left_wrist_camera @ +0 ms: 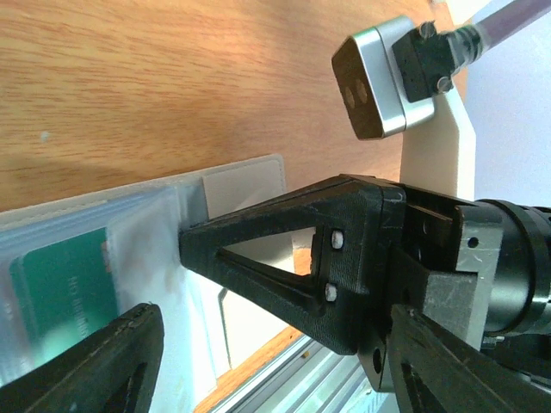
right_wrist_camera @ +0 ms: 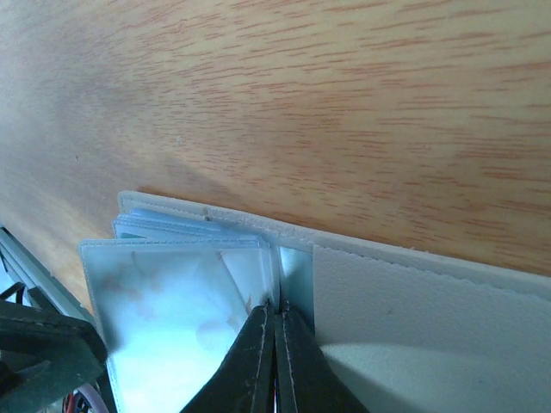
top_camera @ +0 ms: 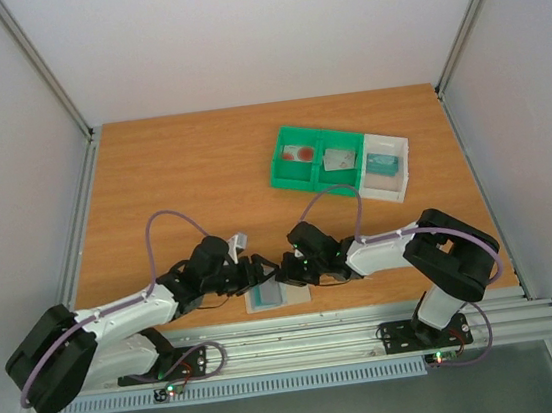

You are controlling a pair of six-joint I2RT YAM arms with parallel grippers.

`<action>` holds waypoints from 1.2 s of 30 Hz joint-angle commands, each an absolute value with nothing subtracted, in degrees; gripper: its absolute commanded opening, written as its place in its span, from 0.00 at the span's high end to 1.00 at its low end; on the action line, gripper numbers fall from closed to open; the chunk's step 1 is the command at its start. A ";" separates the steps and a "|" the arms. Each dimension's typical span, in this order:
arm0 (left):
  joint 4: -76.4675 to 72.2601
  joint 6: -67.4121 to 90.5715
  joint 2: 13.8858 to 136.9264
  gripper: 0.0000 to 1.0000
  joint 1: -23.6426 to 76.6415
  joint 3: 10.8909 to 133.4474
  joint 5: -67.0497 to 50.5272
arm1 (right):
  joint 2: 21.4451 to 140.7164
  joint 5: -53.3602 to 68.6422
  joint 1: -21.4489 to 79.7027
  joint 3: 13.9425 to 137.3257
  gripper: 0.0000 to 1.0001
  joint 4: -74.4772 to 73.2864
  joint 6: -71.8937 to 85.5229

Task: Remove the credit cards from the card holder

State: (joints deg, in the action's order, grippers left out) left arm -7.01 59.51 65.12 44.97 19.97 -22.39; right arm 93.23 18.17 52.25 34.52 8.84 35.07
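The card holder (top_camera: 277, 295) lies open near the table's front edge, between both grippers. In the left wrist view the card holder (left_wrist_camera: 155, 224) shows a teal card (left_wrist_camera: 65, 284) inside a clear sleeve. My left gripper (left_wrist_camera: 168, 284) is open, with its upper fingertip (left_wrist_camera: 188, 243) above the holder. My right gripper (right_wrist_camera: 275, 311) is shut, its tips pinched at the edge of a clear sleeve (right_wrist_camera: 172, 301) by the holder's fold. A red-marked card (top_camera: 300, 152) and a greyish card (top_camera: 339, 159) lie in the green bin. Another teal card (top_camera: 383, 163) lies in the white tray.
The green two-compartment bin (top_camera: 283, 177) and the white tray (top_camera: 395, 188) stand side by side at the back right. A metal rail (top_camera: 302, 339) runs along the table's front edge. Frame posts and white walls enclose the table.
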 commanded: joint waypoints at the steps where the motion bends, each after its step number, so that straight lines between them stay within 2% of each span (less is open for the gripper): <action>1: -2.91 57.65 61.76 0.27 44.99 20.12 -18.41 | 93.33 15.63 52.72 32.91 0.99 7.12 35.71; 14: -3.17 57.30 63.23 0.26 44.98 20.44 -20.02 | 93.24 15.33 52.80 32.56 0.99 6.12 36.04; 18: -5.58 57.69 65.46 0.32 45.00 20.14 -20.97 | 92.75 15.11 52.73 32.77 0.98 6.15 36.09; 23: -7.91 58.56 67.47 0.46 44.95 19.89 -22.34 | 91.87 15.09 52.74 32.19 0.98 6.72 36.64; 28: -6.68 58.39 67.15 0.73 45.00 19.98 -20.97 | 90.84 15.58 52.82 32.34 0.96 6.87 36.40; 34: -4.81 56.81 68.53 0.99 45.00 20.92 -20.10 | 85.56 14.54 52.76 33.42 0.81 1.58 34.70; 36: -4.92 56.40 69.54 1.00 45.00 21.53 -20.76 | 83.47 13.58 52.75 34.27 0.79 -1.84 33.63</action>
State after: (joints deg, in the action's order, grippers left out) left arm -3.62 57.76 67.72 44.97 20.03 -20.71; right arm 87.53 16.43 52.36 33.26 4.67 35.62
